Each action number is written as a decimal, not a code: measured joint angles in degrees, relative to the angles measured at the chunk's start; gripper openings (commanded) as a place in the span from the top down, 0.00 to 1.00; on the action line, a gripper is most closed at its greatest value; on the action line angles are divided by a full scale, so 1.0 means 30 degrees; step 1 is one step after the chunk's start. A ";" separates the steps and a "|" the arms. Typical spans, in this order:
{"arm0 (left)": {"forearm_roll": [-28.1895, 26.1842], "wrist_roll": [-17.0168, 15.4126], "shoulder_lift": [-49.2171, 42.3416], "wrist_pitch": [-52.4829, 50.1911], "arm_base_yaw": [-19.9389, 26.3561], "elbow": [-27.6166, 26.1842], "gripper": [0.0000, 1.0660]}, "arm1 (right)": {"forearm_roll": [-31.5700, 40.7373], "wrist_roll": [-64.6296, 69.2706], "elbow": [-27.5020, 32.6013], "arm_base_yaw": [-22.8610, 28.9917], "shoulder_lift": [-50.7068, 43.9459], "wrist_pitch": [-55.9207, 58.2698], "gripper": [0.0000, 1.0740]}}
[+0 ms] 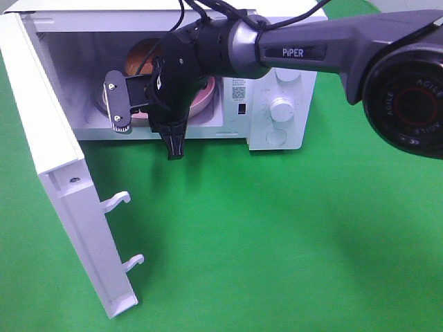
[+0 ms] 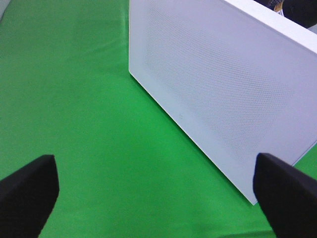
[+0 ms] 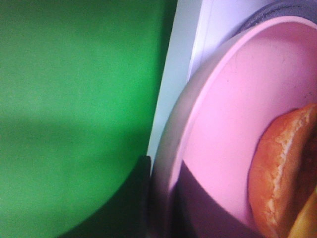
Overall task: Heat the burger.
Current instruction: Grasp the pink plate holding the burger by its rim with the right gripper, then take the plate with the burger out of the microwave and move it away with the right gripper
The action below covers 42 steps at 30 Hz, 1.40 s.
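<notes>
Your right wrist view alone shows the right gripper (image 3: 163,198) clenched on the pink plate (image 3: 223,124) carrying the burger (image 3: 285,173) inside the microwave (image 1: 277,104); your left gripper (image 2: 156,193) hangs released.

1. The burger (image 1: 142,55) shows in the upper left of the high view, inside the open white microwave (image 1: 277,97), mostly hidden behind the black arm.
2. Only a glossy orange-brown curve of bun is visible there.
3. It sits on the pink plate (image 1: 203,97), whose rim peeks out just right of the arm.
4. In the right wrist view the bun (image 3: 285,173) fills the lower right corner, golden-brown with a pale cracked edge, resting on the plate's smooth pink surface.
</notes>
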 measured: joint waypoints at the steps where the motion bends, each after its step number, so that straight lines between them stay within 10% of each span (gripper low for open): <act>1: 0.0000 0.0000 0.0000 0.0000 0.0000 0.0000 0.06 | 0.0019 0.0000 0.0019 0.0000 -0.0115 0.0115 1.00; 20: 0.0000 0.0000 0.0000 0.0000 0.0000 0.0000 0.06 | 0.0038 0.0955 0.0745 0.0401 -0.1432 0.0172 1.00; 42: 0.0000 0.0000 0.0000 0.0000 0.0000 0.0000 0.06 | -0.1853 0.0898 1.0122 0.0630 -0.6226 -0.5634 1.00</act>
